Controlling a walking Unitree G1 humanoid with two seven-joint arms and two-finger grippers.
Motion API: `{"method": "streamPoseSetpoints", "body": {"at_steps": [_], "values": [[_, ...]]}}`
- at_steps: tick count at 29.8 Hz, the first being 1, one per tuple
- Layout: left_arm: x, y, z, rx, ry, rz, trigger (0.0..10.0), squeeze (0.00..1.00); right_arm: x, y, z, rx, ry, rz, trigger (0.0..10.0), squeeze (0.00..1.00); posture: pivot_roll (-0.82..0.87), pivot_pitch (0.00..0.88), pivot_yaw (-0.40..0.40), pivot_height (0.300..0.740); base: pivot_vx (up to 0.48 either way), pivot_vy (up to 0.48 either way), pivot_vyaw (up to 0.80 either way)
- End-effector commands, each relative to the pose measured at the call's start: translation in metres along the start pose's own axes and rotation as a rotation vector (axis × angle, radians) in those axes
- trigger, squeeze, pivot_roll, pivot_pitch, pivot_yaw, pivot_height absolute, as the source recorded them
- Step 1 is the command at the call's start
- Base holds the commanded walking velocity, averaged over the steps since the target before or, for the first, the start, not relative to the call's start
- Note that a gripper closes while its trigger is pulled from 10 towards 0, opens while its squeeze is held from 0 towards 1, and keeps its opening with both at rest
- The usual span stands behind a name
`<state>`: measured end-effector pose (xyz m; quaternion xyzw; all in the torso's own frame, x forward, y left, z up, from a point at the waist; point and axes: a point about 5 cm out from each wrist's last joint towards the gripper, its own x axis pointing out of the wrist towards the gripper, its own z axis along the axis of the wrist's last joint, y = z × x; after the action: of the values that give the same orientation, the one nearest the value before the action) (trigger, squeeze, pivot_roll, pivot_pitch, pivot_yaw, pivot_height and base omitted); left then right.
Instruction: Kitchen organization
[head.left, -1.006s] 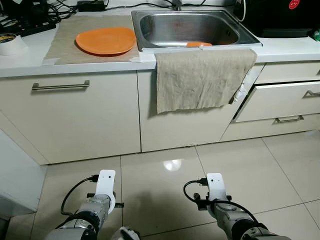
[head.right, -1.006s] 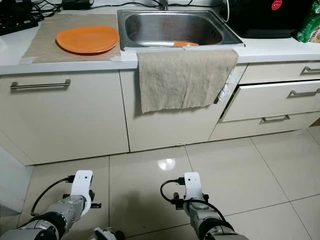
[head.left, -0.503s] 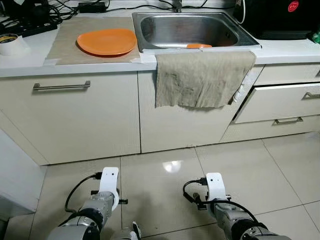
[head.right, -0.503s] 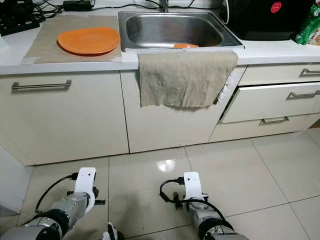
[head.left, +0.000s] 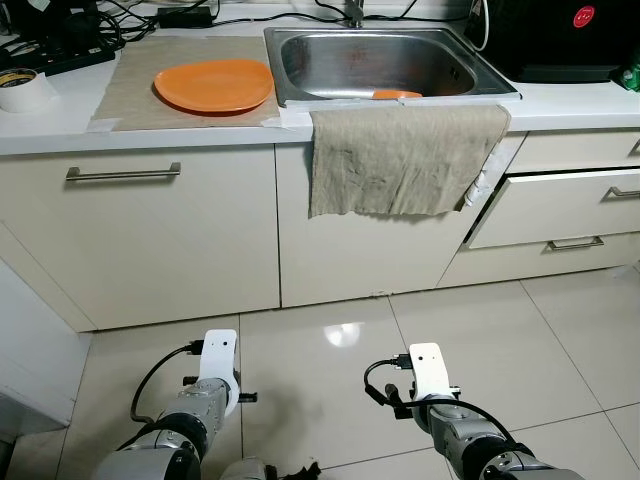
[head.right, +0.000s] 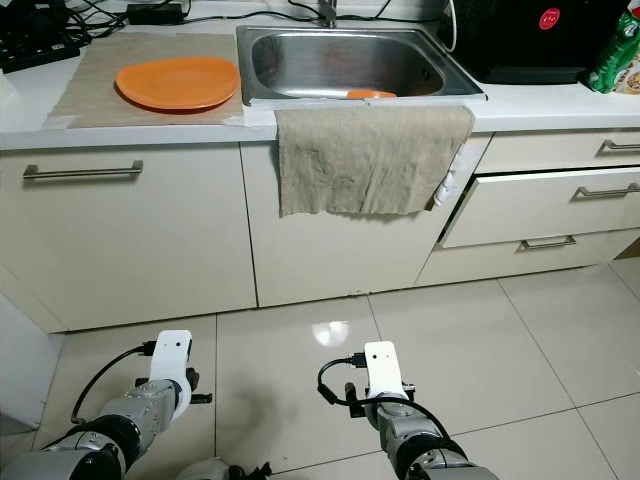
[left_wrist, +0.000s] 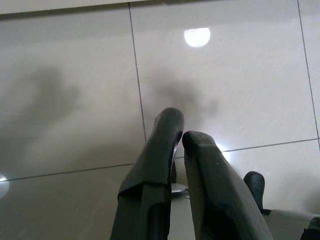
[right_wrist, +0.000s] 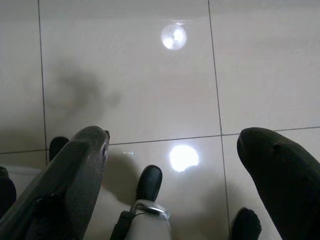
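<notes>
We judge the orange plate (head.left: 212, 84) at 11 o'clock rigid, light, slick: grip its rim; left gripper (left_wrist: 179, 134) is clenched empty, right gripper (right_wrist: 175, 145) spread wide.

Plates: I count one orange plate (head.left: 212, 84)
Sinks: one sink (head.left: 300, 92)
Cloths: one hanging cloth (head.left: 400, 160)
Tape rolls: one tape roll (head.left: 22, 88)

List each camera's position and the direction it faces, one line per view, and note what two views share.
Left eye view: on the head, looking forward and down at the counter, sink, orange plate and hanging cloth; both arms low in frame.
Right eye view: same head camera, same scene.
Left wrist view: on the left wrist, facing the tiled floor along the shut left gripper.
Right wrist view: on the right wrist, facing the floor between the open right gripper fingers.
Shared: both wrist views show glossy tiles with lamp reflections.
</notes>
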<state>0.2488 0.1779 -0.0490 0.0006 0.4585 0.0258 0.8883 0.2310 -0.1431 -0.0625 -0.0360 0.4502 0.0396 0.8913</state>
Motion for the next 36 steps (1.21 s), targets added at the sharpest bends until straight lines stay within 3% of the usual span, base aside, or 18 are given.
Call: {"method": "streamPoseSetpoints", "body": {"at_steps": [1,36], "values": [[0.0001,-0.0025,0.0048,-0.004,-0.012,-0.008,10.0,0.00,0.0000,-0.0016,0.0013,-0.006,-0.002,-0.003,10.0,0.00,0.12,0.012,-0.061,0.740,0.000,0.000,0.00],[0.0000,-0.0026,0.0081,-0.012,-0.020,-0.007,10.0,0.00,0.0001,-0.0019,0.0019,-0.012,-0.004,-0.002,10.0,0.00,0.13,0.002,-0.063,0.740,0.000,0.000,0.00]]}}
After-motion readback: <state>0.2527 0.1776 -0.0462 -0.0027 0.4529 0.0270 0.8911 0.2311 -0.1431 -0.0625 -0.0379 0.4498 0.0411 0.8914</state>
